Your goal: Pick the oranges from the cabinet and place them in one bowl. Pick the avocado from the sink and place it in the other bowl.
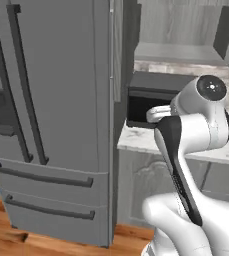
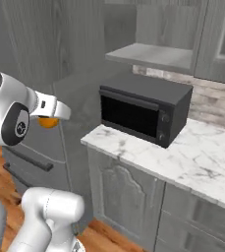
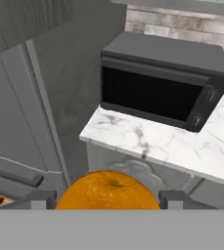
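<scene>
In the hand view, the gripper (image 3: 107, 199) sits at six o'clock, its two dark fingertips (image 3: 41, 199) pressed against either side of an orange (image 3: 107, 191), so it is clamped on that fruit. From the right base view the same orange shows just under the white hand at nine o'clock. Beyond it, toward twelve o'clock, a marble counter (image 3: 147, 139) carries a black microwave (image 3: 165, 80) with its door closed; what is inside cannot be told. At nine o'clock stands a grey refrigerator (image 1: 48, 115), doors and drawers closed. Above the microwave hang grey wall cabinets (image 2: 219, 37).
</scene>
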Controlling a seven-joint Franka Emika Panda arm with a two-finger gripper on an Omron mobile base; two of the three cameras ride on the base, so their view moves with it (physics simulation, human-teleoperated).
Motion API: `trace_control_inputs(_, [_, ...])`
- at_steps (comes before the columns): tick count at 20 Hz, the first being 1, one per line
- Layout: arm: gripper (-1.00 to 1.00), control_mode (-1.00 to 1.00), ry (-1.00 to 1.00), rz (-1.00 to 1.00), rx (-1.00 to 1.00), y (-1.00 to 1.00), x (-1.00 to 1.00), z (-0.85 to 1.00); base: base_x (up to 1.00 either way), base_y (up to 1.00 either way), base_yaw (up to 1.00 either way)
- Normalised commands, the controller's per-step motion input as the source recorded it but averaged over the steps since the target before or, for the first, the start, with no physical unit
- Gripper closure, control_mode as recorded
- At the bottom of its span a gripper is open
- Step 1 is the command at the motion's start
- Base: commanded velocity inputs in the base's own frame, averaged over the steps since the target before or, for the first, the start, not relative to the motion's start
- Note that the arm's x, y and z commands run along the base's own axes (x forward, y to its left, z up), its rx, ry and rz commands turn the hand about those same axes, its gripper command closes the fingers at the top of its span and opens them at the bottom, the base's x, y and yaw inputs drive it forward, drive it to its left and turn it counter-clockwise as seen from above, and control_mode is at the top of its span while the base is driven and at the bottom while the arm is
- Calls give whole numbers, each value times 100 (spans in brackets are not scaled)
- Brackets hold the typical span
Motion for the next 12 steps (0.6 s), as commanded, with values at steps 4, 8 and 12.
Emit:
trace_control_inputs(4, [100,100,0,0,0,0,0,0,-24,0,57])
trace_control_inputs(8, [100,100,0,0,0,0,0,0,-18,0,64])
trace_control_inputs(12, [100,100,0,0,0,0,0,0,-14,0,70])
